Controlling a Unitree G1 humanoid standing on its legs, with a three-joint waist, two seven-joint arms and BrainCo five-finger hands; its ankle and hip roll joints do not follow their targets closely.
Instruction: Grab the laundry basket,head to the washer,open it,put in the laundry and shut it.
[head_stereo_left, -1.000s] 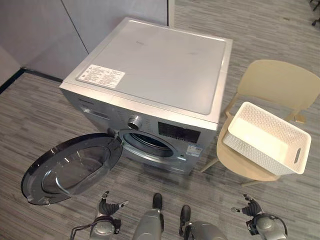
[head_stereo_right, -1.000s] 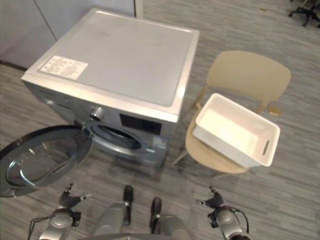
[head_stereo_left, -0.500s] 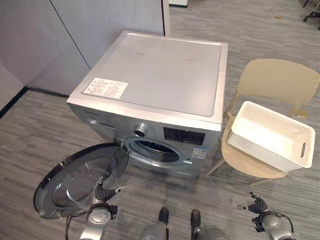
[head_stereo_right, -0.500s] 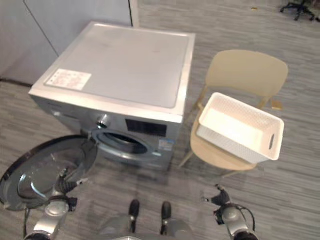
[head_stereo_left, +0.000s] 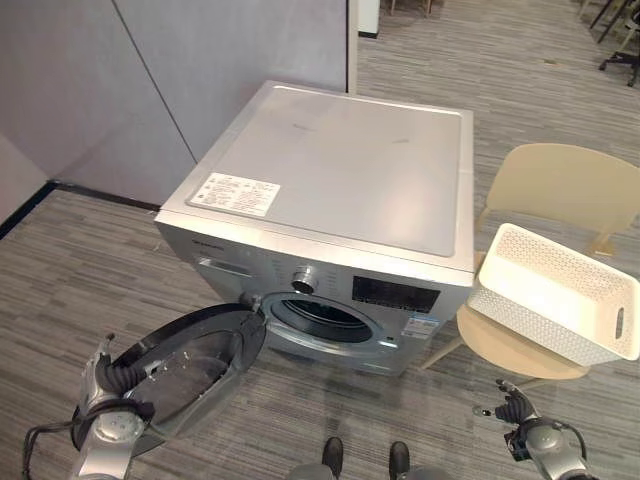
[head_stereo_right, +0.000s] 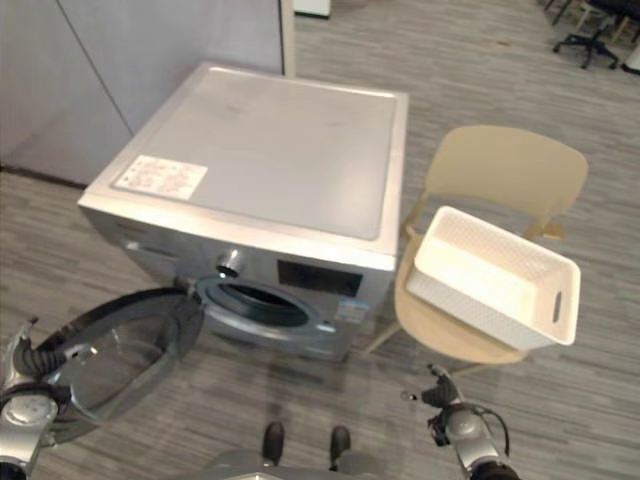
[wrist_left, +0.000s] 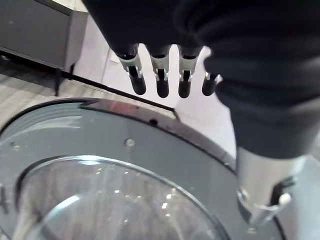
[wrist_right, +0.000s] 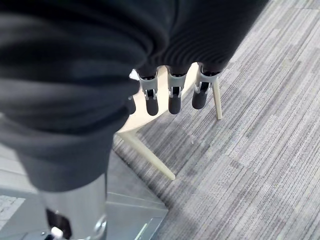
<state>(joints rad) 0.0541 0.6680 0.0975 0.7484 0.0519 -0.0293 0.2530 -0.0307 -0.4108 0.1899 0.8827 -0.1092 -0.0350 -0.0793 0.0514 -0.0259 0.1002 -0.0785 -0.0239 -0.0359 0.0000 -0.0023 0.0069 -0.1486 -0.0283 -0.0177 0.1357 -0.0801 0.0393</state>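
At washer (head_stereo_left: 330, 190) door (head_stereo_left: 190, 360) – left hand (wrist_left: 165, 75) relaxed, empty; right hand (wrist_right: 170, 95) likewise – drum interior dark.

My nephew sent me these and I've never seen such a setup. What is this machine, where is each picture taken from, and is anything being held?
It is a humanoid robot on two legs. The two wide pictures come from cameras in its head, looking down. The two close ones come from cameras on its wrists, looking along the fingers.

In front stands a grey washer with its round door swung open. Beside it a white laundry basket rests on a beige chair.

The left hand is at the door's outer edge, fingers straight. The right hand hangs open above the floor. Neither holds anything.
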